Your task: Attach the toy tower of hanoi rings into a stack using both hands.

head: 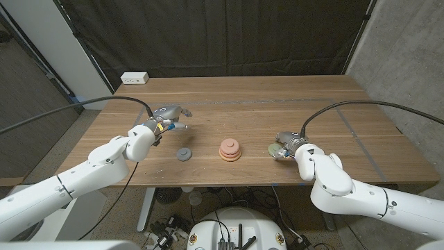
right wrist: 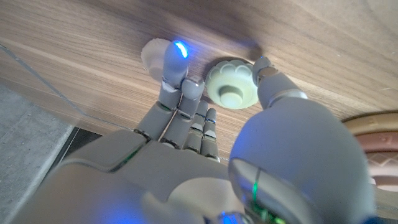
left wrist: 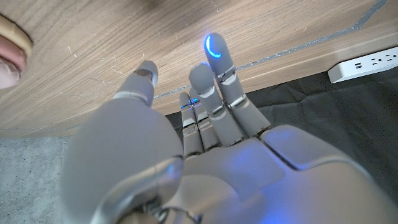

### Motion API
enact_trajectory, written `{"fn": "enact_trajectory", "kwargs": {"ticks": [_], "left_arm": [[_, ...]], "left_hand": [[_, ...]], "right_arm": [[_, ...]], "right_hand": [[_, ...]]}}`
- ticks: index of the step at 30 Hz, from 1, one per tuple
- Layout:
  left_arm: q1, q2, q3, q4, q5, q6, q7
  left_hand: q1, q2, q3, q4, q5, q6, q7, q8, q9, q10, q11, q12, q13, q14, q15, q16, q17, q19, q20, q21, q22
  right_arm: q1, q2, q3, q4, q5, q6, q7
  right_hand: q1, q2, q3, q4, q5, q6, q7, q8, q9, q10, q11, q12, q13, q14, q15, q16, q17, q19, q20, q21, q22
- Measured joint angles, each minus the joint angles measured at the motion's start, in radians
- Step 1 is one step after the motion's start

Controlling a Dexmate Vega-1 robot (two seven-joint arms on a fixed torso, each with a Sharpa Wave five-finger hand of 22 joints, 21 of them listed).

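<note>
A stack of pink and orange rings (head: 230,150) stands near the table's front middle, and its edge also shows in the right wrist view (right wrist: 374,146). A small grey ring (head: 184,153) lies to its left. A pale green ring (head: 271,149) lies flat on the wood to the stack's right. My right hand (head: 286,147) sits around this green ring (right wrist: 231,91): the thumb tip (right wrist: 264,67) touches its rim and the fingers (right wrist: 177,59) reach past its other side. My left hand (head: 166,115) hovers behind the grey ring, fingers (left wrist: 214,59) stretched out and holding nothing.
A white power strip (head: 134,78) lies at the table's back left corner, also seen past my left hand (left wrist: 367,64). Dark curtains hang behind the wooden table (head: 312,104). The stack's edge (left wrist: 13,43) shows in the left wrist view.
</note>
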Motion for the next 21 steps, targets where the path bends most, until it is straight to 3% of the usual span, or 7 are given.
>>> {"fn": "enact_trajectory", "kwargs": {"ticks": [9,21], "left_arm": [[0.0,-0.001,0.0,0.007,-0.005,-0.008,0.001],[0.004,0.0,0.0,0.011,-0.012,-0.015,0.006]], "left_hand": [[-0.003,0.003,0.001,0.001,0.0,0.0,0.0,-0.006,0.0,0.0,0.0,0.0,0.0,0.002,0.002,-0.004,0.002,0.0,0.0,0.0,0.0],[-0.003,0.003,0.011,-0.003,0.0,0.009,0.0,-0.008,0.0,0.0,0.0,0.0,0.004,0.002,0.002,-0.004,0.005,0.0,0.0,0.0,0.0]], "right_arm": [[0.049,0.011,-0.078,0.017,-0.061,-0.037,0.04],[0.077,0.021,-0.12,0.031,-0.102,-0.051,0.076]], "right_hand": [[0.0,0.0,0.0,0.0,0.0,0.01,-0.01,0.004,0.0,0.008,-0.008,0.0,0.005,0.0,0.0,0.0,0.007,0.0,0.0,0.0,-0.001],[-0.007,0.007,-0.004,0.004,0.001,0.024,-0.013,0.01,0.005,0.031,-0.02,0.0,0.009,0.009,-0.002,0.0,0.007,0.0,0.0,0.004,-0.005]]}}
